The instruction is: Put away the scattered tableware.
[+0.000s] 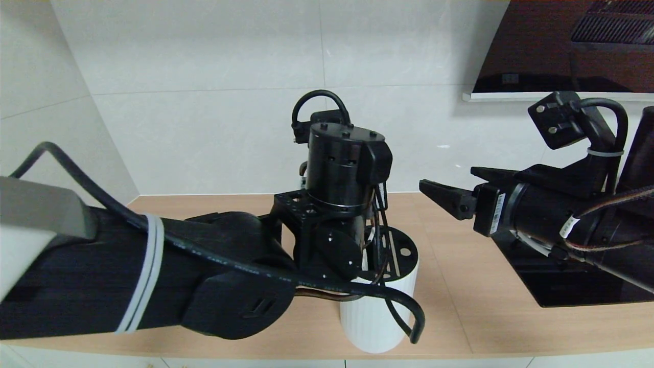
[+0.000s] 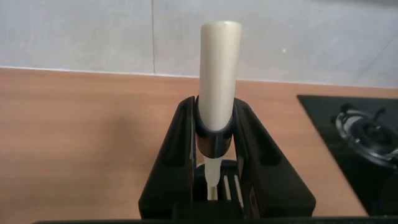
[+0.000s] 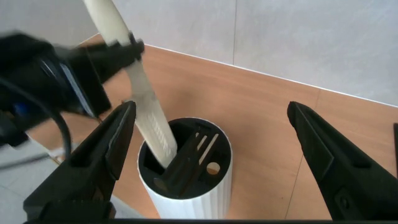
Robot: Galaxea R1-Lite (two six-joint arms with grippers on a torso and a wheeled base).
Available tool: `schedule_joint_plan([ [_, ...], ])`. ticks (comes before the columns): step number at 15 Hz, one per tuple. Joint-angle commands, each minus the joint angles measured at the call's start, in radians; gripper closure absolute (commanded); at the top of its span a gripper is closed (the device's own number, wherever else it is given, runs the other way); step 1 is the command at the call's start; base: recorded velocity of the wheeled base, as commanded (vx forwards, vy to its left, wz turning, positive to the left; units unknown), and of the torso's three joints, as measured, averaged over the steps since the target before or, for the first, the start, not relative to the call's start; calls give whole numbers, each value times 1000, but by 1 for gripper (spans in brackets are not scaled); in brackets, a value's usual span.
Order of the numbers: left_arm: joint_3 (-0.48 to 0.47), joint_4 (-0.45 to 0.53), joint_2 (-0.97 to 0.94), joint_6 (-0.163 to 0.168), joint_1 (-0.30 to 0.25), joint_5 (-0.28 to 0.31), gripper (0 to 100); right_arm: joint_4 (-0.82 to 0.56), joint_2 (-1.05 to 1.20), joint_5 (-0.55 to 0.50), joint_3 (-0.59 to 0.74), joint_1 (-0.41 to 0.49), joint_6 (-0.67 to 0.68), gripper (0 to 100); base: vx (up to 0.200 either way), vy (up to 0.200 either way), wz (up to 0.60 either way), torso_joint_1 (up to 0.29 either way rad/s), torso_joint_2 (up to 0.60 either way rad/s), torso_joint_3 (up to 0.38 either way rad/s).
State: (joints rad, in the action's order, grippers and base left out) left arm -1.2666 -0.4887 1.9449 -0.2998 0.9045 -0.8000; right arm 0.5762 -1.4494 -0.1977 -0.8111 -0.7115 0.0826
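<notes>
Holding a cream-handled utensil (image 2: 219, 74) tip-down in the white holder (image 1: 378, 317).
Head view: you see the holder as a ribbed white cylinder with a slotted black top, standing near the front edge of the matte wood-grain counter (image 1: 460, 286); a glossy black cooktop (image 1: 562, 281) lies to its right. Left wrist view: your left gripper (image 2: 214, 134) is clamped on the utensil, its black fingers pinching a dark collar just below the smooth, rounded handle. Right wrist view: the utensil's flat, pale, slotted blade dips into the holder's top opening; your right gripper (image 3: 211, 107) hangs nearby, wedge-shaped fingers spread wide, holding nothing.
</notes>
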Motion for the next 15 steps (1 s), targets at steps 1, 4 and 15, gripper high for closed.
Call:
schedule_joint_plan([
  [1, -4, -1, 29, -1, 5, -5, 100, 1, -3, 0, 1, 0, 0, 0, 0, 0, 0, 0, 0, 0],
  [4, 0, -2, 57, -2, 17, -13, 100, 1, -3, 0, 1, 0, 0, 0, 0, 0, 0, 0, 0, 0],
  [15, 12, 2, 164, -22, 33, -21, 100, 1, -3, 0, 4, 0, 0, 0, 0, 0, 0, 0, 0, 0],
])
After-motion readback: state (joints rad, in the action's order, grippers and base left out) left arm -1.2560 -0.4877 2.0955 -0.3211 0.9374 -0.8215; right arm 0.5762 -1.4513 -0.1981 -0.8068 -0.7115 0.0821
